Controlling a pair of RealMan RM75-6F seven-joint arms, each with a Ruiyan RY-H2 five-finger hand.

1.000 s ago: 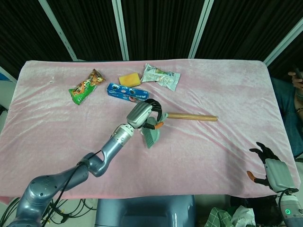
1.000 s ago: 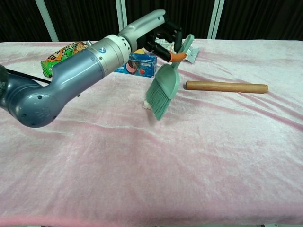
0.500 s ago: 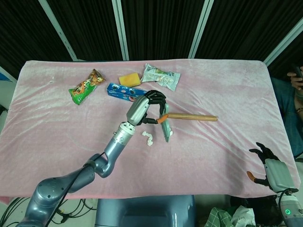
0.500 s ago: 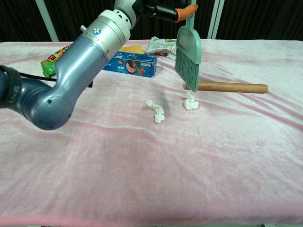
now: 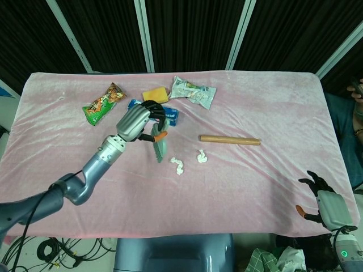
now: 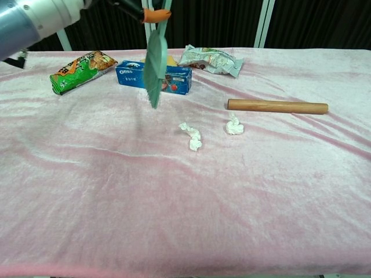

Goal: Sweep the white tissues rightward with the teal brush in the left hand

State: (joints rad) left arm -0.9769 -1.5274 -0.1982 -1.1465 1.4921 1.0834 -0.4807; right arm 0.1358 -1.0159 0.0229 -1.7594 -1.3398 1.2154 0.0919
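Here our left hand (image 5: 138, 121) has its fingers wrapped around the teal brush (image 6: 154, 68), bristles hanging left of the two white tissues (image 6: 191, 136). Our right hand (image 5: 321, 192) sits off the surface (image 6: 261, 191), fingers spread, holding nothing.

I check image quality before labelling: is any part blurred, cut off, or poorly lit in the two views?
Head view: even light, sharp; the left robot hand holds the teal brush clearly. Chest view: tissues sharp, brush slightly soft, its handle cropped at the top edge; dark background.
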